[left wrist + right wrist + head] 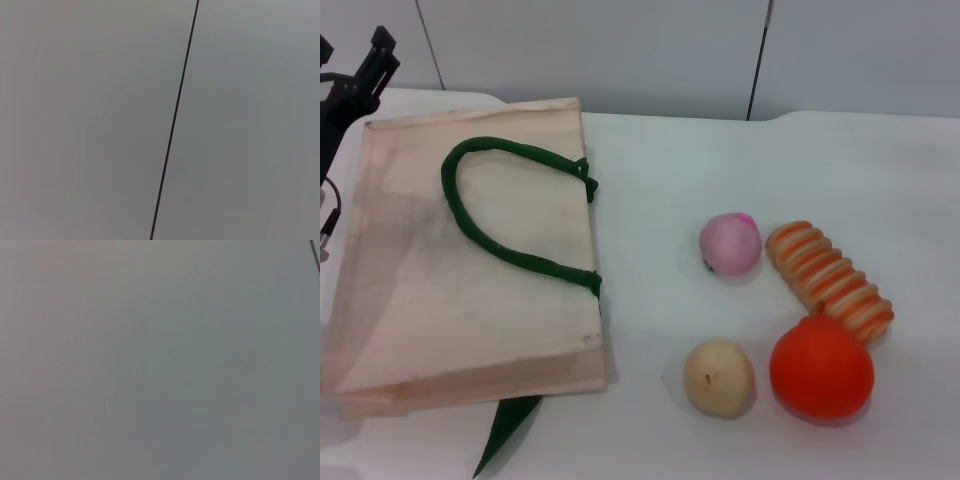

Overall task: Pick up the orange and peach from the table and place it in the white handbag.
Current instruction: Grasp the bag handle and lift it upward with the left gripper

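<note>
My left gripper (365, 70) hangs at the far left corner of the white handbag (470, 290), jaws open, while the orange (821, 367) and the peach (730, 243) lie well off to the right on the bench (720, 160), nearer my unseen right arm.

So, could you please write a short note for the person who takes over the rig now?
Left claw: raised at the far left corner of the table, beside the white handbag; it holds nothing that can be seen.
Right claw: not in view.
The white handbag lies flat on the left side of the table.
The peach, the orange, a beige ball and a striped roll lie to the right of it.
The orange touches the roll.
Done: nothing.
Left: put the orange and the peach into the handbag.
</note>
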